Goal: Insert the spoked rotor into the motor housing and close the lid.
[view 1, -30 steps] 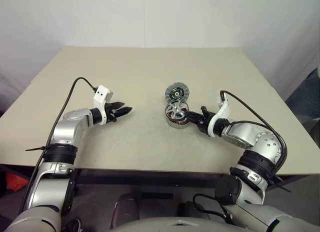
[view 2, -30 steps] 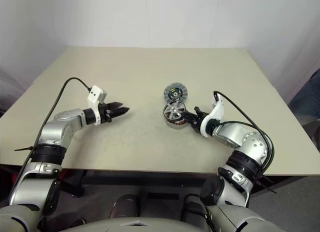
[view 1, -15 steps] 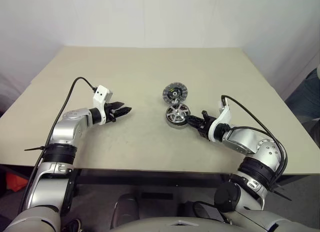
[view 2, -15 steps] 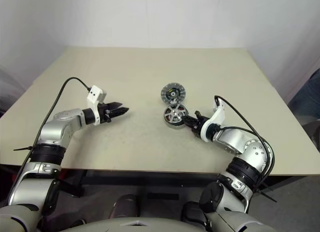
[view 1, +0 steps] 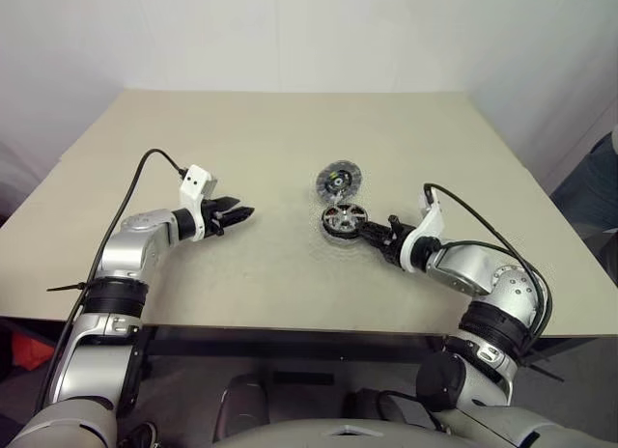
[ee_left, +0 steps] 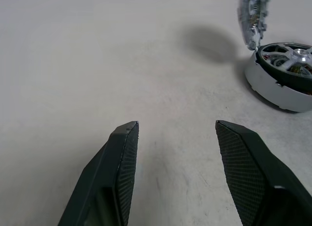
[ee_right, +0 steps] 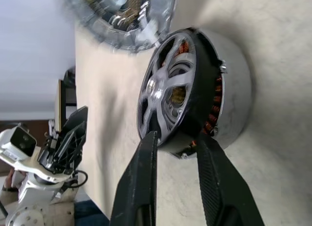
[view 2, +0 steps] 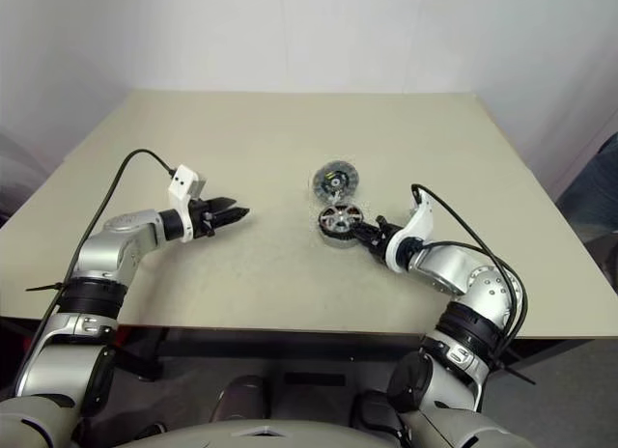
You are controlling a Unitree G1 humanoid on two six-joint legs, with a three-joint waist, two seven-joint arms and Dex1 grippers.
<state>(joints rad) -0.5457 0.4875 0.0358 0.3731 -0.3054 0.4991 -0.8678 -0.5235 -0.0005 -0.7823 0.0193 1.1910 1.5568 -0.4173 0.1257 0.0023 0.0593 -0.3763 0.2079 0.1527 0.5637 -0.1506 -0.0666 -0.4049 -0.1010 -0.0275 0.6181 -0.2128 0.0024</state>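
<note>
A beige desk with a plain matte top takes up the middle of the scene, its far edge meeting a white wall and its near edge running across the lower part of the head views. The surface shows faint mottling close up. Past the desk's right edge, near the far right corner, a patch of blue fabric shows; what it belongs to cannot be told. Below the near left corner, on the floor, sits a small orange-red thing, too cut off to identify. Under the near edge the space is dark.
</note>
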